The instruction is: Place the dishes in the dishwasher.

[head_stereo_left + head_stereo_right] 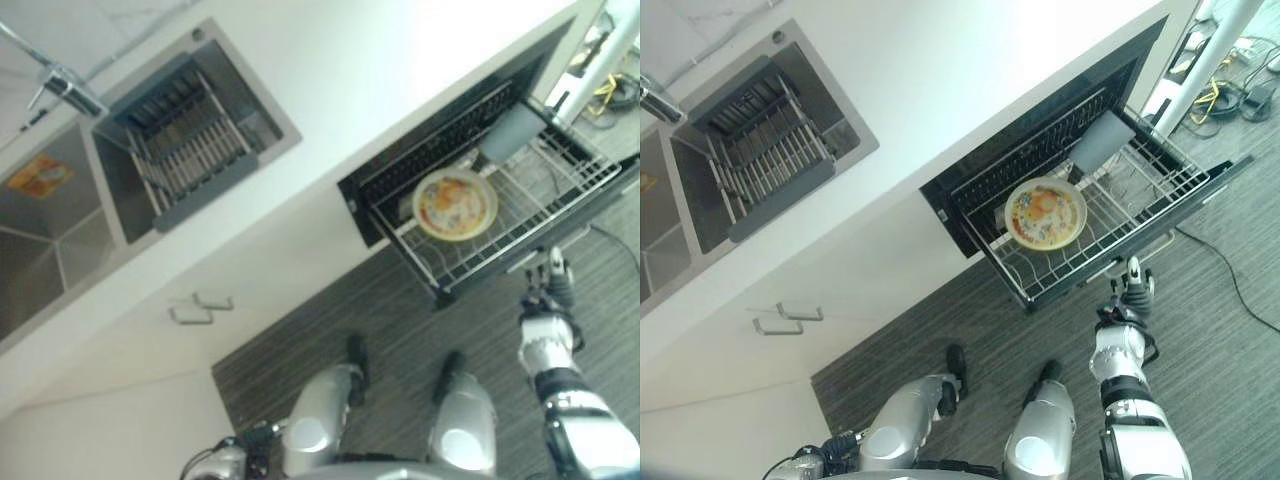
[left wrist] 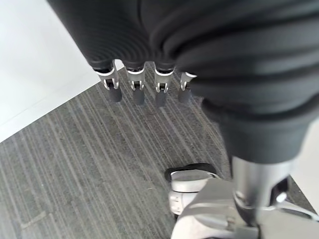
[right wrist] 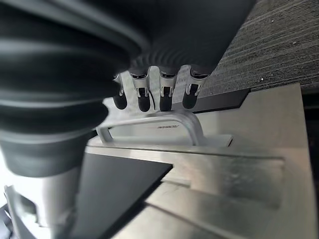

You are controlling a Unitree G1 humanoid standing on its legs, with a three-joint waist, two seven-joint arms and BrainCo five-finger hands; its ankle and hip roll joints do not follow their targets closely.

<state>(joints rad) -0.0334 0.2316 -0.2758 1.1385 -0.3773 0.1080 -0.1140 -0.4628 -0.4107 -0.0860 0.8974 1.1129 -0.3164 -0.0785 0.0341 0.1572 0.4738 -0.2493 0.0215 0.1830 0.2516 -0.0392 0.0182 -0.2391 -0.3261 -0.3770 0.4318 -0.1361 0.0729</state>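
A round plate with a yellow and orange pattern lies flat in the wire rack of the pulled-out dishwasher drawer. A grey cup-like piece stands at the back of the same rack. My right hand hovers just in front of the drawer's front edge. In the right wrist view its fingers are straight, their tips close over the drawer's metal handle, not curled round it. My left hand hangs low at my side over the floor, fingers relaxed and holding nothing.
A white counter runs across the scene, with a steel sink at the left. A grey drain basket sits in the sink's right basin, and a faucet stands behind. A cabinet handle shows below the counter. Dark striped floor lies before the dishwasher.
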